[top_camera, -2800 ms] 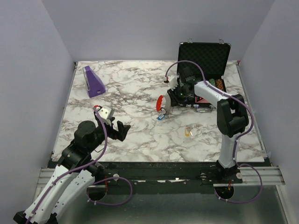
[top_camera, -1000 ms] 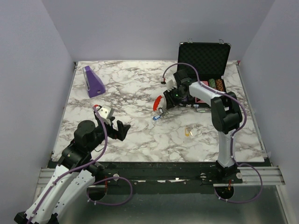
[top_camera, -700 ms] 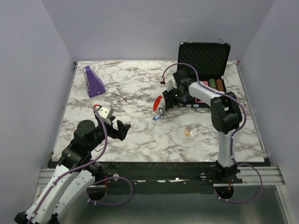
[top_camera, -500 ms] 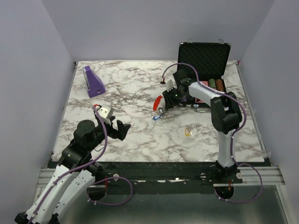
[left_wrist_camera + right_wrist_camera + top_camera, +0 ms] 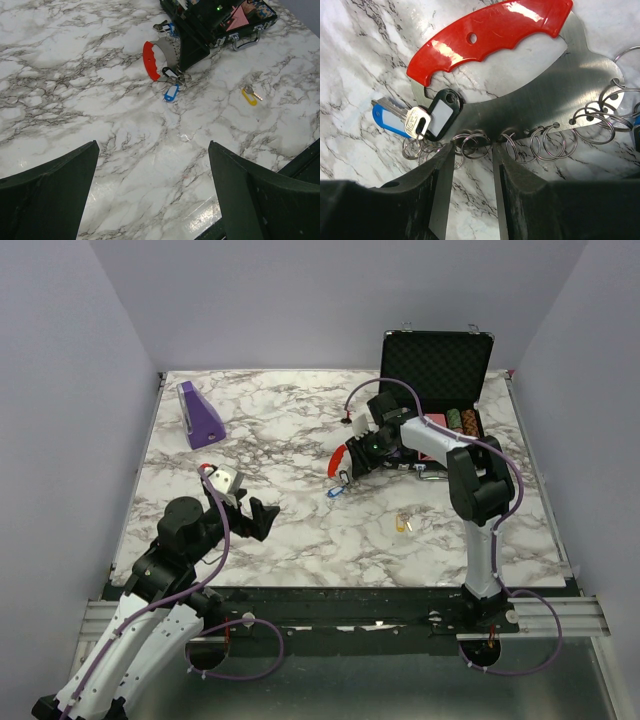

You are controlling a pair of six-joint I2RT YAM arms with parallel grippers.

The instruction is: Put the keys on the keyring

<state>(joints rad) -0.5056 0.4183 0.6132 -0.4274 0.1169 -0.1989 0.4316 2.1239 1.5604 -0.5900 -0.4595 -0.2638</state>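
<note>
The keyring lay flat on the marbled counter, just in front of the open black case. It was a red curved handle fixed on a grey metal plate, and a row of holes along the plate's edge carried thin wire rings. A black-rimmed tag with a silver key and a blue-headed key hung from the rings at one end. A yellow-headed key lay alone nearer the arms, well apart from the bunch. The right pincer pointed down at the plate's edge, its fingers partly apart on either side of one ring; whether they touched it was unclear. The left pincer hovered with its fingers spread wide, well away from the bunch
</note>
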